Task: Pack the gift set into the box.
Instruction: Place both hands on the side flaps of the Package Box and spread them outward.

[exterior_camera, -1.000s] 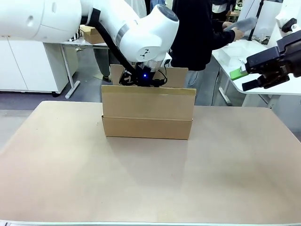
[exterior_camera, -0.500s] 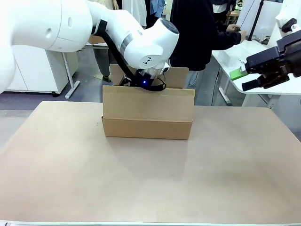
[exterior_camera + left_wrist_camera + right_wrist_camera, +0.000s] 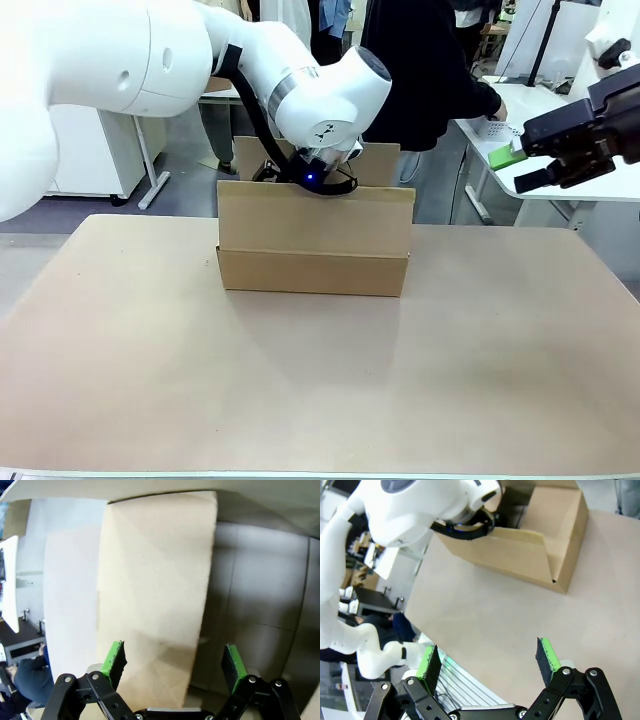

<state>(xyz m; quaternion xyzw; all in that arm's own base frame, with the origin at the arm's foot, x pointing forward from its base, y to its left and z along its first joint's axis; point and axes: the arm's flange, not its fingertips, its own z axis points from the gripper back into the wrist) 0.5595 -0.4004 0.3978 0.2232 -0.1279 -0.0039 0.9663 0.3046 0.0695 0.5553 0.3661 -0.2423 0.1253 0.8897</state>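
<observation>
Table (image 3: 320, 390): tan, with a person (image 3: 420, 70) standing at the far side

Box (image 3: 312, 250): placed mid-table toward the far edge, flaps raised

Left gripper (image 3: 172, 660): placed in the box opening, behind the near flap; jaws spread, nothing held; a cardboard panel is faced at close range

Right gripper (image 3: 487, 662): held high at the right, well apart from the box; jaws spread, nothing held

Handling, as judged: the left wrist is best moved straight up and down, kept off the near flap, so that the box is neither dragged nor tipped

Tan table (image 3: 500, 400) (person (image 3: 420, 70) beyond)
</observation>
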